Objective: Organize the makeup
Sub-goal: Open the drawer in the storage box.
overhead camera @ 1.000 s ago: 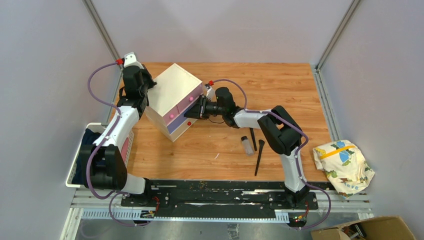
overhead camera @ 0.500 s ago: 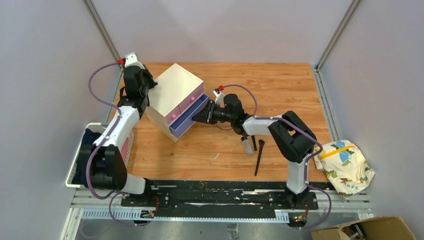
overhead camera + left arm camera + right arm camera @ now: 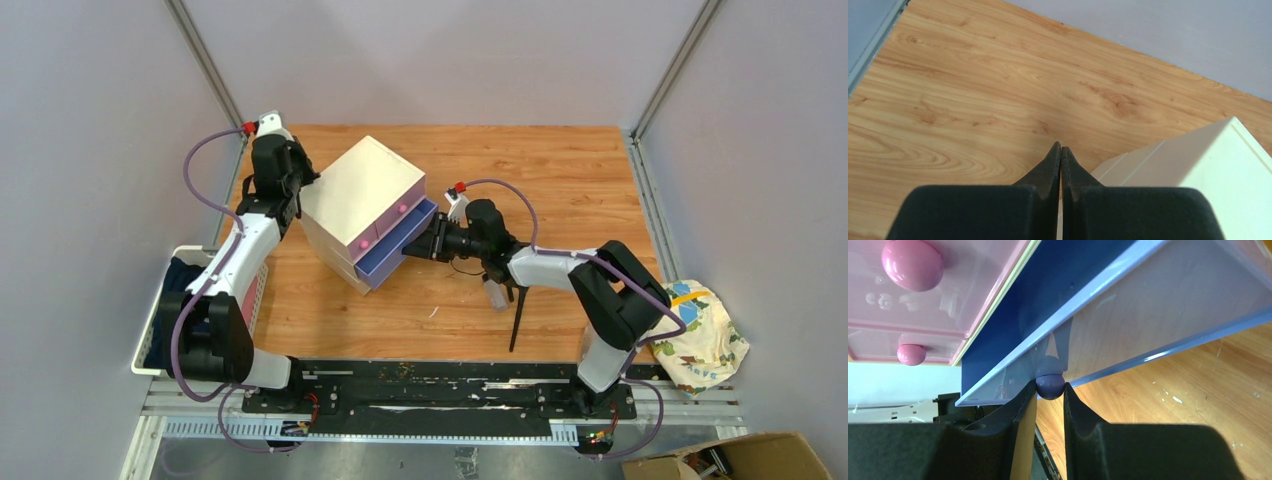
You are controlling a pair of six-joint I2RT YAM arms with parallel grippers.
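Right wrist, right hand (image 3: 1050,390) pinching round purple knob (image 3: 1050,384), glossy drawer (image 3: 1148,305), left hand (image 3: 1061,150) closed

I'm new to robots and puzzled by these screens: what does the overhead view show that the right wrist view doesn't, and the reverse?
Only overhead: the shut left gripper beside the cream box, a black brush and small bottle on the table, a basket, a patterned cloth. Only right wrist: the purple knob held between the fingers of the right gripper. Both: the purple drawer pulled out, pink drawers closed.
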